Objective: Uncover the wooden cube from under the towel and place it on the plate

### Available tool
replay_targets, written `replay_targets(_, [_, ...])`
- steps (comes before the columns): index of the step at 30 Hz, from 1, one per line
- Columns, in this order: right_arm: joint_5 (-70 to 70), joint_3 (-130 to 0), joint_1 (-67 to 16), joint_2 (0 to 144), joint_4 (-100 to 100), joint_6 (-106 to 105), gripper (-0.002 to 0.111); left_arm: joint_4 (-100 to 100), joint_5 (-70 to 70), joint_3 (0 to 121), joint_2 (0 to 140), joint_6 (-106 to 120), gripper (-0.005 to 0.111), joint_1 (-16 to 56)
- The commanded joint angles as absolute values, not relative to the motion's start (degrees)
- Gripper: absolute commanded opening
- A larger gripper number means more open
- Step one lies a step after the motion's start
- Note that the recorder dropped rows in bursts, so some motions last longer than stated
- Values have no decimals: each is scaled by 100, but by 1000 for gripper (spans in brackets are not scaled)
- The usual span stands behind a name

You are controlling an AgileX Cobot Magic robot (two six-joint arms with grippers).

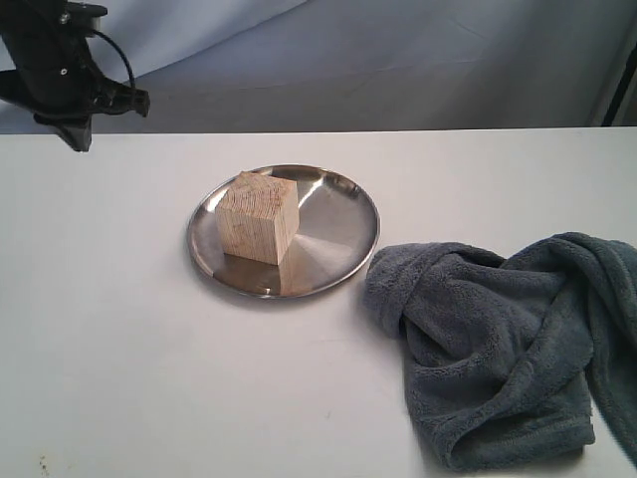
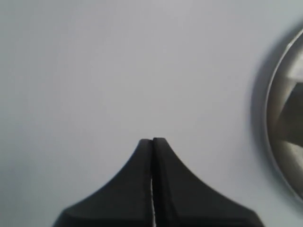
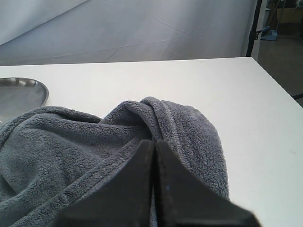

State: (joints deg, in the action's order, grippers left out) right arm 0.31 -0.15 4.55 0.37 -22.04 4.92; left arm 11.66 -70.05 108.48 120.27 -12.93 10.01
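The cube (image 1: 258,229) sits on the plate (image 1: 343,204), toward its left half, one corner turned to the exterior camera and its grain lines showing on the side faces; judged from this, the placing looks done. The towel (image 1: 488,349) lies bunched in loose folds on the desk (image 1: 119,329) to the right of the plate, its nearest fold just beside the rim and not on it. The left end effector (image 2: 152,141) has its fingers pressed together with nothing between them, hanging over bare desk with the plate's edge at the side of its wrist view. The right end effector (image 3: 153,142) is likewise closed and looks empty, hovering over the towel's stitched hem. The cube is stiff, dry wood, probably fairly light, with flat parallel faces that give a sure hold across two opposite sides; its weight should keep it from sliding on the smooth steel, though a nudge could skate it. The towel is thick, soft and limp, best pinched at a raised fold or the hem, and it will drape and drag if lifted. The plate is slick and would shift easily if bumped. No brand, label or writing can be read anywhere.
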Motion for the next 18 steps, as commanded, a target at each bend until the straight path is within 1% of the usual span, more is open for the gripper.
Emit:
replay_targets(1, [99, 0, 455, 0, -2232, 515, 3, 1170, -6723, 10077, 11556, -1428, 0, 913])
replay_targets(8, [99, 0, 455, 0, -2232, 515, 3, 1286, -5858, 8695, 10697, -1592, 0, 850])
replay_targets(18, [99, 0, 455, 0, -2232, 515, 3, 1893, -4678, 6940, 9388, -2585, 0, 850])
